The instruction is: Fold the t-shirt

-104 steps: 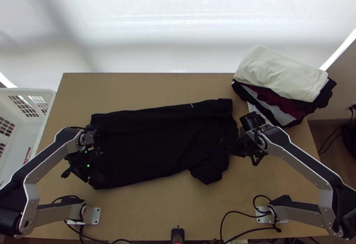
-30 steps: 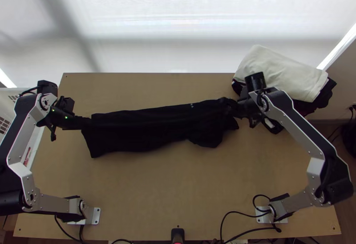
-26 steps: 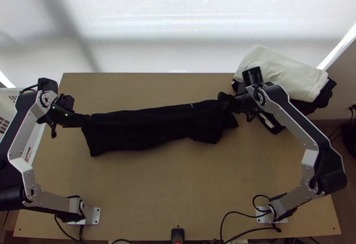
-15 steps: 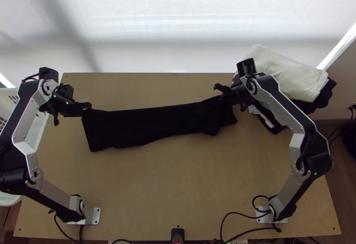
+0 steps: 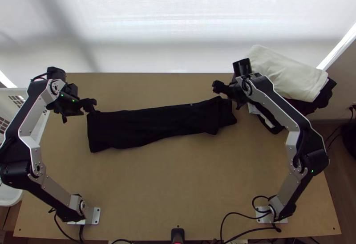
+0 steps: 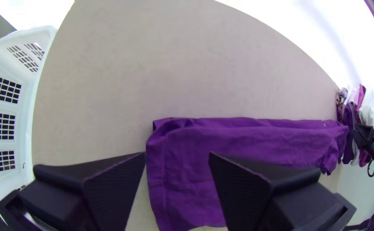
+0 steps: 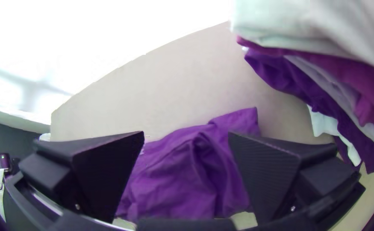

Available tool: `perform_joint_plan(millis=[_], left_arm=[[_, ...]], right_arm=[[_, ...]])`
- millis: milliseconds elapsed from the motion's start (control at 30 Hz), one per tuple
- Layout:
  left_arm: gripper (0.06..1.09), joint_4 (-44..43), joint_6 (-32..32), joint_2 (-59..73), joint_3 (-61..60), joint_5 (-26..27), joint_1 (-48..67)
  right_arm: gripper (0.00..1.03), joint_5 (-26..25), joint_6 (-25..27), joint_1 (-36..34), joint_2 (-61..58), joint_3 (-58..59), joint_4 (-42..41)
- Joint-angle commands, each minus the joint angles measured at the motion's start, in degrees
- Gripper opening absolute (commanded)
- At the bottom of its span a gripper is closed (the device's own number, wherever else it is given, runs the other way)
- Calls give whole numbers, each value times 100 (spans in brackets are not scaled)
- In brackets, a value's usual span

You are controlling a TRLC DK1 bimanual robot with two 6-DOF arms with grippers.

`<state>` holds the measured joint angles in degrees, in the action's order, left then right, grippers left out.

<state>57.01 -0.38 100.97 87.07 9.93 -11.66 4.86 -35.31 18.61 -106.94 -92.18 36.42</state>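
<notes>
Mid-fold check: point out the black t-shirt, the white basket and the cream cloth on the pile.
Long, strip-shaped black cloth t-shirt (image 5: 155, 124): top view, middle of the strip.
White plastic basket (image 6: 27, 115): left wrist view, its rim.
Cream folded cloth (image 5: 282, 72): top view, middle of its upper face.

The t-shirt (image 5: 155, 127) is showing matt, creased cloth. The table (image 5: 178, 181) is presenting smooth, matt wood. The stacked garments (image 5: 285, 75) are displaying soft, matt cloth. The laundry basket (image 6: 23, 122) is gleaming in smooth plastic. The right gripper (image 5: 221, 93) is bearing matt, finely ribbed fingers (image 7: 263, 171). The arm links (image 5: 280, 103) are shining faintly, probably metal.
</notes>
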Motion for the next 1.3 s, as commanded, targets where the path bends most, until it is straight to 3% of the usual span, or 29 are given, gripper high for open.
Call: perform_joint_plan(millis=[0, 100, 233, 333, 567, 733, 1267], left_arm=[[100, -103, -67, -411, -173, 123, -170], [100, -287, 126, -631, -401, 474, -442], [100, -472, 399, -772, -823, 1608, -970], [100, -472, 566, -745, -1060, 2127, -1207], [102, -753, 900, -763, -1693, 2259, -1356], [102, -1061, 1023, -675, -1992, 2276, -1365], [102, -1650, 1119, -51, -2563, 2276, -1286]], right_arm=[[99, -91, 59, 275, 911, 42, -136], [99, -82, 7, 459, 1333, 25, -136], [98, -73, -81, 600, 1720, 7, -83], [98, 85, -108, 626, 1852, -2, 23], [98, 911, -389, 389, 1790, 16, 84], [98, 1236, -512, 213, 1658, -256, 207], [98, 1351, -556, 160, 1421, -529, 321]])
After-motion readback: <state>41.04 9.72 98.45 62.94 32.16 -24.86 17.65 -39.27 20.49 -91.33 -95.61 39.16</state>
